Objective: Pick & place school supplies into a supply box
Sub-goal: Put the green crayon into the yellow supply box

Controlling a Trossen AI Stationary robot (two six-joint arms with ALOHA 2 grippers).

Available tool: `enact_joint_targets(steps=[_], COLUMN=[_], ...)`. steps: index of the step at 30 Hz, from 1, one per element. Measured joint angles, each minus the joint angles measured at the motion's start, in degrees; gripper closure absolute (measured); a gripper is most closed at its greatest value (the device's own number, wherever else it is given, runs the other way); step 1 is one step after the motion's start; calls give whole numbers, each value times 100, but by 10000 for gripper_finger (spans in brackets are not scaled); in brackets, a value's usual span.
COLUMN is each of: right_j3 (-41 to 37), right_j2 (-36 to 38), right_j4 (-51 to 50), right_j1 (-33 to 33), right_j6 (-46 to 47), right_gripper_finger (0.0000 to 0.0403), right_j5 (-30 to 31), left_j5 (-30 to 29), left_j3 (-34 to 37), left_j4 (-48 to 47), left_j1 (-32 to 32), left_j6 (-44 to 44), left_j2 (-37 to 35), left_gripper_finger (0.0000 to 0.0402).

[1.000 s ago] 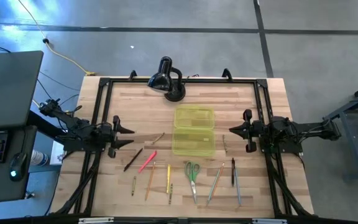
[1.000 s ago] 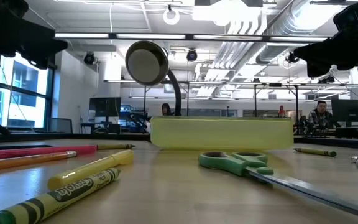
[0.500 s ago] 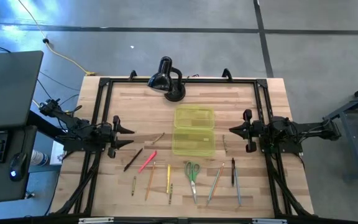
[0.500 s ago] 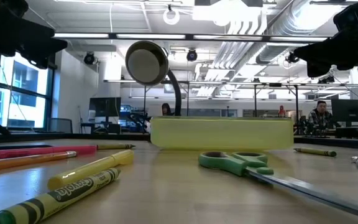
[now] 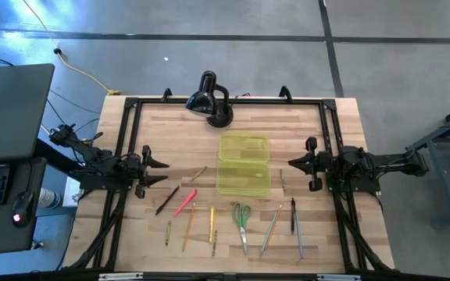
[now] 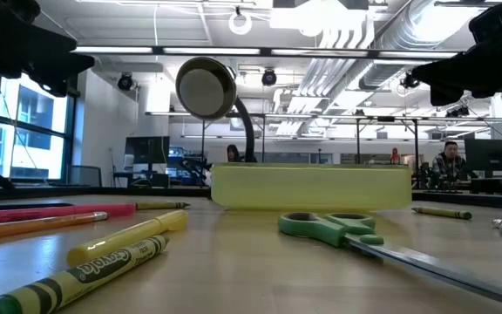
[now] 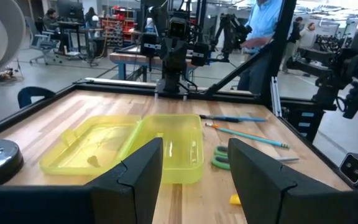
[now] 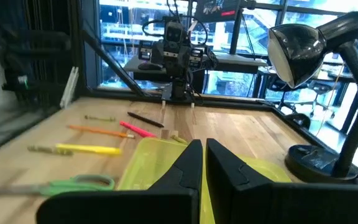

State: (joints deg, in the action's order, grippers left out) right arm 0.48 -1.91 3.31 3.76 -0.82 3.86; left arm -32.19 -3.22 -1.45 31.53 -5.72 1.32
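Grey workshop floor surrounds a pale wooden tabletop framed in black rails, with a black desk lamp at its 12 o'clock edge. Near the middle lies the supply box, translucent yellow-green, its lid folded flat toward the lamp, so it stands open and appears to hold nothing.

Every supply lies out on the wood. From the box's 6 o'clock side, the green-handled scissors sit just beside it; a pink-red pencil, a black pencil, an orange pencil and a yellow pencil spread toward 8 o'clock, and a green pencil and a dark pen toward 4 o'clock.

The left tool hangs at the tabletop's 9 o'clock edge with its fingers partly open and empty. The right tool waits at 3 o'clock, fingers pressed together, gripping nothing.

By my reading no pick has begun; this is the very start. The next move calls for one arm to reach inward and down over a chosen pencil, line its fingers across the thin shaft, and close low against the wood; the right tool would first need to part its fingers.
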Motion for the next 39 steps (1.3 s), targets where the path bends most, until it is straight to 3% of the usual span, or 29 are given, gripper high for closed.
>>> enact_joint_targets(steps=[2,5,12,25,28,32,39], right_j3=[0,1,1,1,1,1,-1], right_j2=[0,-2,0,0,0,0,0], right_j4=[96,415,1165,1113,1058,1088,1348], right_j1=[1,1,1,4,4,4,1], right_j6=[679,895,-1,90,88,86,84], right_gripper_finger=[402,402,402,402,402,402,402], right_j5=[-66,85,294,20,9,9,306], left_j5=[40,-67,-443,-3016,-3372,-3557,-2955], left_j3=[0,0,-2,-7,-7,-7,-7], left_j4=[57,258,979,1012,990,962,841], left_j1=[0,0,0,0,-1,-1,0], left_j6=[-85,-116,-653,-505,-505,-507,-523], left_j2=[2,5,4,4,2,2,2], left_gripper_finger=[186,186,186,186,186,186,186])
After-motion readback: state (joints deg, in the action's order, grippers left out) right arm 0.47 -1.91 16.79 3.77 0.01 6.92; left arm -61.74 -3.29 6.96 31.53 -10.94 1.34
